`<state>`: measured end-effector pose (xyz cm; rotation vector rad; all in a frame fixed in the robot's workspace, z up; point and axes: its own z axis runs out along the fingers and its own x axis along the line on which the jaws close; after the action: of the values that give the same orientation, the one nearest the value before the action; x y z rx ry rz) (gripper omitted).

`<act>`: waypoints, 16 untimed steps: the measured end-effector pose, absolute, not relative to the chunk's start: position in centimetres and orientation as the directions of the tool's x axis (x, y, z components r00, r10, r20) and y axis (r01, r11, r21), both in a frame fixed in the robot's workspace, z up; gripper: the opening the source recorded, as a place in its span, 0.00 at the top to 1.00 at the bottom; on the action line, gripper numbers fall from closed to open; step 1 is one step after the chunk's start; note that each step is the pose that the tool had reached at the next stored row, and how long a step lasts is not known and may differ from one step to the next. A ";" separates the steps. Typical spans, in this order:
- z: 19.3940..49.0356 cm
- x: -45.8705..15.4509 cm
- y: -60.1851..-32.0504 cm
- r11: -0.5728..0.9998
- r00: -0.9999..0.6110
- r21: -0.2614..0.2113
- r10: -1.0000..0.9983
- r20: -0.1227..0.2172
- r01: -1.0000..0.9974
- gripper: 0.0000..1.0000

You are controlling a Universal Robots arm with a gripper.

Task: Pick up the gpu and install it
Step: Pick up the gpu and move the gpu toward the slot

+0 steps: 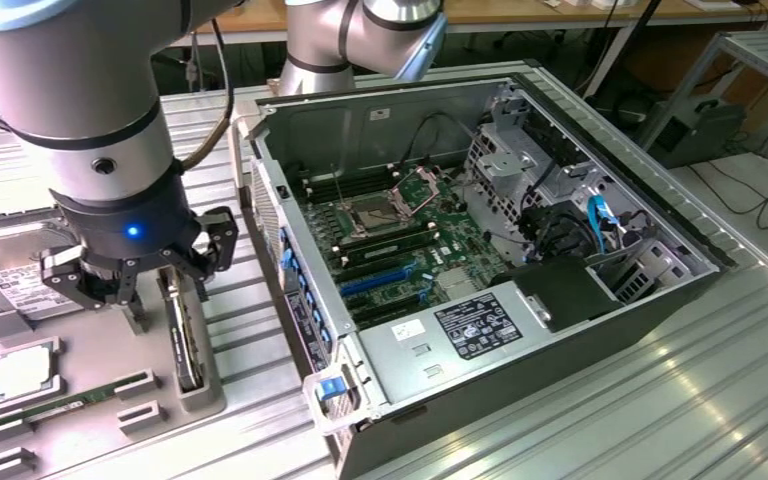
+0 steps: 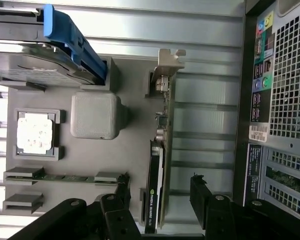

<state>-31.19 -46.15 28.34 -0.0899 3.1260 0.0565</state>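
The gripper (image 2: 160, 182) is released, jaws wide. The gpu (image 2: 159, 150) stands on edge between them, its long axis crossing the closing direction.

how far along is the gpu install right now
Done: nothing visibly installed; the gpu stands on edge in the grey holder. In hand: the open end effector straddles it, not yet closed. Left: lifting it and seating it in the open computer case.
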 end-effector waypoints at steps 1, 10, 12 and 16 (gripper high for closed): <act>28.2 -31.2 -46.2 0.998 -0.998 0.036 -0.057 -0.015 -0.058 0.40; 26.5 -31.1 -46.2 0.998 -0.998 0.036 -0.057 -0.015 -0.057 0.40; 26.0 -31.1 -46.2 0.998 -0.998 0.036 -0.057 -0.015 -0.057 0.40; 25.3 -31.1 -46.2 0.998 -0.998 0.036 -0.057 -0.015 -0.057 0.40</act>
<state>-31.08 -46.17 25.34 -0.0895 3.1261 0.0565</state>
